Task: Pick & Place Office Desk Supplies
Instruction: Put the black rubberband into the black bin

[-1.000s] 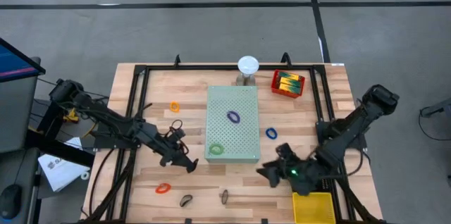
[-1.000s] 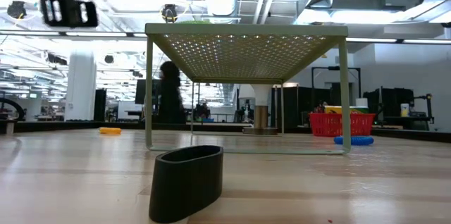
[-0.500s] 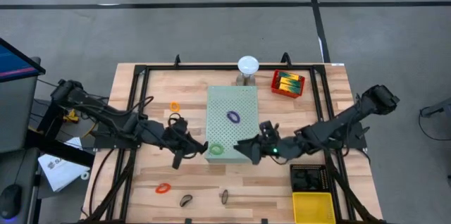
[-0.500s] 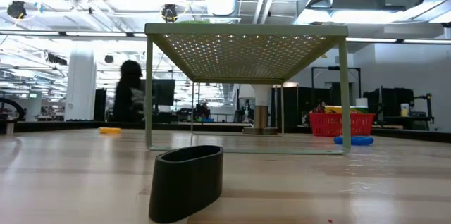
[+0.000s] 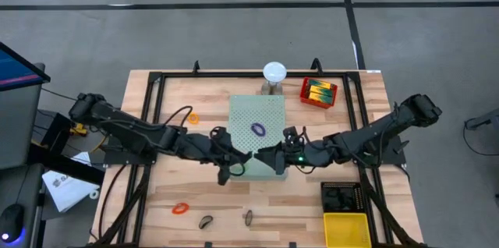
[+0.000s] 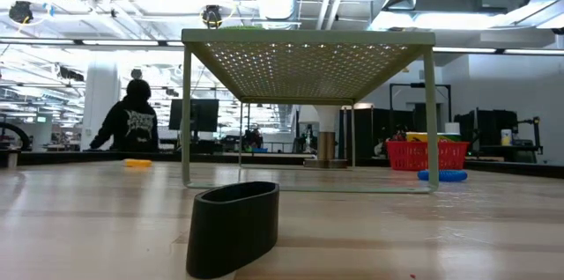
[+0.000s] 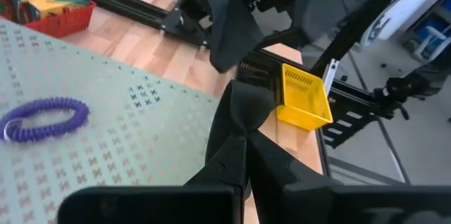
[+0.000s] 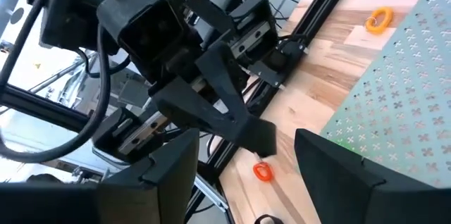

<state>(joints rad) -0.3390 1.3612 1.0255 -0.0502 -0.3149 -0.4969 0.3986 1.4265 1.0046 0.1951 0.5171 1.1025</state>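
From above, you have both arms reaching in over the front half of the pale-green perforated board [image 5: 258, 136]. The left gripper [image 5: 243, 159] sits over the board's front-left corner, just by the green band loop [image 5: 237, 169], which its fingers partly cover. The right gripper [image 5: 263, 157] faces it from the other side, the two tips nearly meeting. A purple band loop [image 5: 258, 129] lies on the board farther back, clear of both. On the wood you can see an orange loop [image 5: 193, 118] left of the board, another orange loop [image 5: 181, 208] near the front-left edge, two small dark clips [image 5: 206, 221] beside it, and a red basket [image 5: 319, 92] holding a yellow-green box at the back right. A yellow bin [image 5: 346, 229] hangs at the front-right corner.

At table height, the board stands on thin legs [image 6: 307, 49] with a black oval band [image 6: 233, 227] on the wood in front; only bits of the arms poke in at the top. A person in a dark hoodie [image 6: 129, 121] stands far behind.

Your left wrist camera shows the left gripper's fingers [image 7: 238, 155] pressed together with a small black object between them — above the board, the purple coil [image 7: 44, 119] well off to one side.

Your right wrist camera shows its own fingers [image 8: 169, 160] parted (roughly half spread) and empty, looking straight at the left gripper.
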